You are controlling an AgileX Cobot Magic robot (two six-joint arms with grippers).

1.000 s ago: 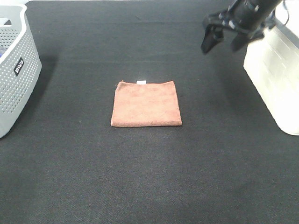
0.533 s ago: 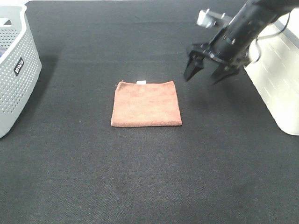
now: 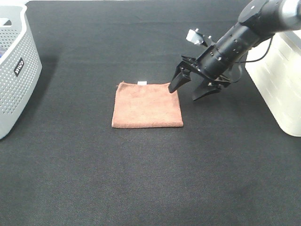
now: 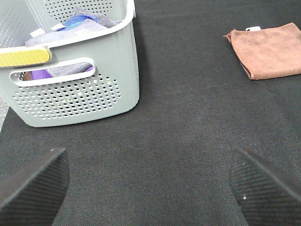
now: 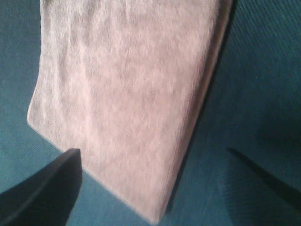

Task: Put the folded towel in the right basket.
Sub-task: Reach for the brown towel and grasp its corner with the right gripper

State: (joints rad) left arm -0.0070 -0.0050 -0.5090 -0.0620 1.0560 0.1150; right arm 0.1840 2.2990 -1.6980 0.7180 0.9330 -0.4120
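Note:
The folded towel [image 3: 147,105], a flat reddish-brown terry square with a tiny white tag on its far edge, lies on the black table in the middle. It also shows in the left wrist view [image 4: 268,50] and fills the right wrist view [image 5: 127,94]. My right gripper [image 3: 186,90] is open, low over the towel's far right corner, one fingertip [image 3: 173,86] at the towel's edge and the other beside it above the table. The right basket [image 3: 278,77], a large white plain-walled bin, stands at the right edge. My left gripper [image 4: 150,181] is open and empty above bare table.
A grey hole-patterned basket [image 3: 14,70] with a black label stands at the left edge, with cloths inside in the left wrist view [image 4: 70,61]. Black table surface [image 3: 150,179] stretches in front of the towel.
My right gripper has moved down and to the left from beside the white bin to the towel's far right corner, staying open. The towel has not moved.

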